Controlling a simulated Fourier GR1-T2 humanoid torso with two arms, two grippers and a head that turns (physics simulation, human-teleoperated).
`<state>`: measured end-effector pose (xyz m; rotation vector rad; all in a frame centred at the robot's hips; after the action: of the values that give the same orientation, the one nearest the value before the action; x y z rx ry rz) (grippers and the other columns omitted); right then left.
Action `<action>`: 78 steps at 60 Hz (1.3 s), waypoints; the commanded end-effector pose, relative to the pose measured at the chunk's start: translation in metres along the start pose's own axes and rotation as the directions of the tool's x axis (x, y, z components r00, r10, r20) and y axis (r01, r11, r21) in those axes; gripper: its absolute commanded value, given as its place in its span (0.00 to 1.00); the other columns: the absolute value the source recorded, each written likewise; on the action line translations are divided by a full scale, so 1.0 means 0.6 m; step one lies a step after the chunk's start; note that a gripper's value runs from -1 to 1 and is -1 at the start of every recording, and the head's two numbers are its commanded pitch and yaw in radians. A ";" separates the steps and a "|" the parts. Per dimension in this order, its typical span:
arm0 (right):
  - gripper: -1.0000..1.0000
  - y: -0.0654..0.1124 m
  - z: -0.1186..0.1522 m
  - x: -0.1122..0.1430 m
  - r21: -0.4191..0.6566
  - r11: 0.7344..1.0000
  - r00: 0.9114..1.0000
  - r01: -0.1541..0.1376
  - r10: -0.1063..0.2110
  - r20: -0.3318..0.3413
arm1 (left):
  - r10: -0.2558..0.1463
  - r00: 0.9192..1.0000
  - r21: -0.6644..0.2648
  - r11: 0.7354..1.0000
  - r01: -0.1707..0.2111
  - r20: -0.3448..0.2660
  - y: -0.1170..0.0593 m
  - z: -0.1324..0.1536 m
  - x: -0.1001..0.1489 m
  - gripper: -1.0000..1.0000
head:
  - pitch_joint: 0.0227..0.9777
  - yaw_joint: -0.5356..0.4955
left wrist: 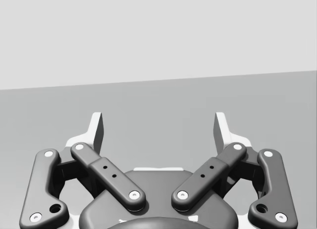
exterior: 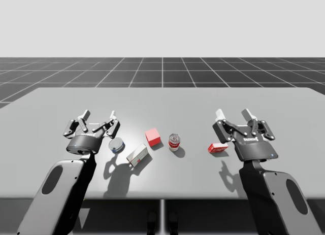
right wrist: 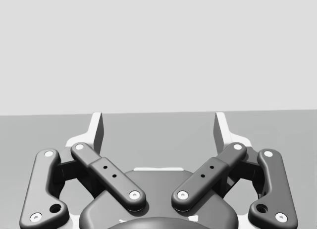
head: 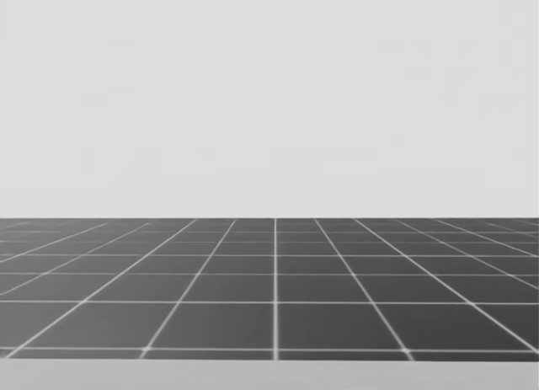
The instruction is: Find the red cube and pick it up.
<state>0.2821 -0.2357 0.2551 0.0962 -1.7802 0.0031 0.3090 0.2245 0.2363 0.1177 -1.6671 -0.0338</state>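
Note:
A red cube point(exterior: 153, 137) rests on the grey table point(exterior: 162, 100) near its middle, in the high view. My left gripper point(exterior: 98, 114) hovers open to the cube's left, beside a small round can. My right gripper point(exterior: 234, 113) is open over the table's right side, well right of the cube. In the left wrist view my left gripper point(left wrist: 158, 126) has bare table between its spread fingers. My right gripper point(right wrist: 158, 126) in the right wrist view holds nothing either.
A short silver-blue can point(exterior: 116, 144) lies beside my left arm. A white box with red marks point(exterior: 137, 155) lies in front of the cube. A small red and white can point(exterior: 174, 142) stands right of the cube. A flat red box point(exterior: 218, 147) lies by my right arm.

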 end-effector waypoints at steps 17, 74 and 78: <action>0.00 -0.003 -0.001 0.005 -0.033 0.999 0.999 0.018 -0.017 0.032 | 0.001 1.000 -0.001 1.000 -0.001 -0.001 0.000 0.000 -0.001 0.00 | 0.19 0.53; 0.00 -0.005 -0.004 0.002 -0.051 0.999 1.000 0.000 0.000 0.002 | -0.010 1.000 -0.028 1.000 0.009 -0.018 -0.007 0.000 -0.003 0.00 | 0.84 0.61; 0.00 -0.005 -0.004 0.002 -0.051 0.999 1.000 0.001 -0.001 0.001 | 0.003 0.999 -0.069 0.998 -0.005 -0.035 -0.012 0.003 -0.003 0.00 | 0.84 0.61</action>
<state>0.2841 -0.2385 0.2569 0.0616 -1.7828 -0.0417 0.3091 0.2216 0.2342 0.0999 -1.6441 -0.0651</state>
